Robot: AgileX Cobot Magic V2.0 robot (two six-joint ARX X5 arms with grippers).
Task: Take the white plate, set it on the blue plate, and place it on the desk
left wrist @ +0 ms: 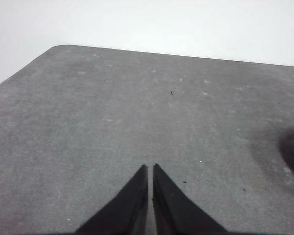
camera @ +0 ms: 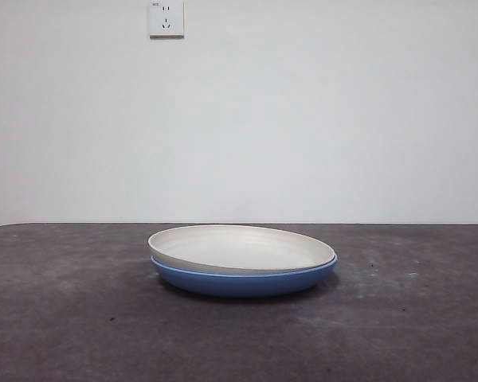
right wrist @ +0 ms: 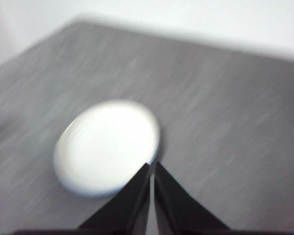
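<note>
- White plate (camera: 243,248): round, shallow, matte cream, low curved rim. It sits nested in the blue plate (camera: 247,282), tilted slightly, its left rim riding higher.
- Blue plate: round, medium blue, faintly glossy wall; rests directly on the desk (camera: 64,318) near mid-table.
- Desk: flat, matte, dark grey-brown, mottled with pale scuffs and specks; rounded far corner seen in the left wrist view. Open surface lies on all sides of the stack.
- Left gripper (left wrist: 150,169): jaws pressed together, holding nothing, above bare desk with the stack well off to one side.
- Right gripper (right wrist: 152,166): jaws pressed together, empty, high above the desk, away from the stack; picture blurred.
- Wall socket (camera: 166,19) high on the white wall behind.
</note>
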